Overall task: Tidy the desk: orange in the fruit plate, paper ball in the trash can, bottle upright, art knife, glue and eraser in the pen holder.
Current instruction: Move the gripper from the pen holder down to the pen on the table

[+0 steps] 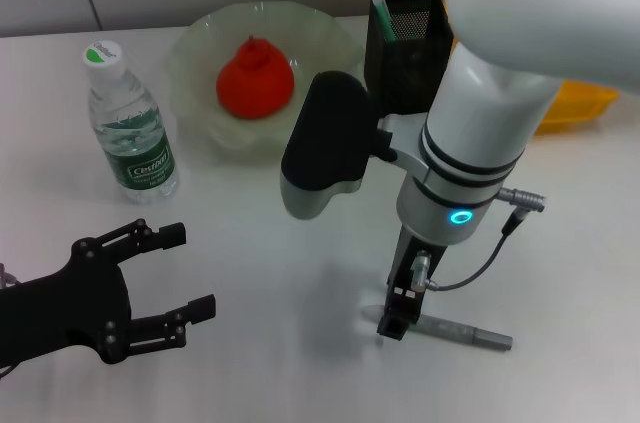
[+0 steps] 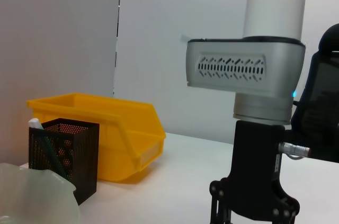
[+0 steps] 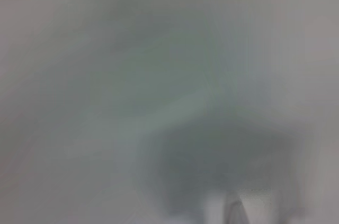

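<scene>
Right tool sits low at lower right of the head view, just above the knife's left end; it does not grip yet. Knife lies flat on the bench, long axis nearly left-right. Left tool hovers wide at lower left.

Even, bright overhead light fills the head and left wrist views — soft shadows pool on the white desk beneath the right arm — while the right wrist view is entirely blurred grey.

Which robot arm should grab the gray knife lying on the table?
Probably the right. Its pincer is down at the art knife, open just above one end. The left pincer is open, far across the table near the bottle.
</scene>
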Robot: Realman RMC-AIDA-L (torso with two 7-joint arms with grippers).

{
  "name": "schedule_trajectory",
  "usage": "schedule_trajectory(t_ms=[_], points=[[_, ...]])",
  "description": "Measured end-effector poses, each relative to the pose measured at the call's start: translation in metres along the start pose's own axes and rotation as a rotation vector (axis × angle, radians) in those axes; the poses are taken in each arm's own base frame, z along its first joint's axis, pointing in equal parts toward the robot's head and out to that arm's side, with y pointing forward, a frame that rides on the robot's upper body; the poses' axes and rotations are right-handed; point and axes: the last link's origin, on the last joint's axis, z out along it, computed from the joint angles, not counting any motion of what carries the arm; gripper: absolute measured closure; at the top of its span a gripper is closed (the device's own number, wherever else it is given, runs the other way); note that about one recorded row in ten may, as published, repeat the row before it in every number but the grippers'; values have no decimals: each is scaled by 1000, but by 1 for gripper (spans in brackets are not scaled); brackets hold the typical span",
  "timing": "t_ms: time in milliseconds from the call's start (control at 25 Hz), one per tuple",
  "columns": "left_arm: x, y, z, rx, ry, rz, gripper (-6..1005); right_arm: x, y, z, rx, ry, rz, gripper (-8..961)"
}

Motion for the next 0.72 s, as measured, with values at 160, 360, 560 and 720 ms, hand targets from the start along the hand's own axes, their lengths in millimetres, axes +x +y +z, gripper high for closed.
schedule_trajectory(t_ms=[160,360,560,720], points=[[0,0,0,2,-1,0,138,-1,2,4,-4,-1,-2,377],[0,0,-1,2,-2,0,138,-2,3,7,-2,10,-2,376],[-1,0,-1,3,-2,0,138,-2,3,10,-4,17,-4,444],[-1,0,-1,4,-3,-1,138,-2,2,11,-3,17,0,499]])
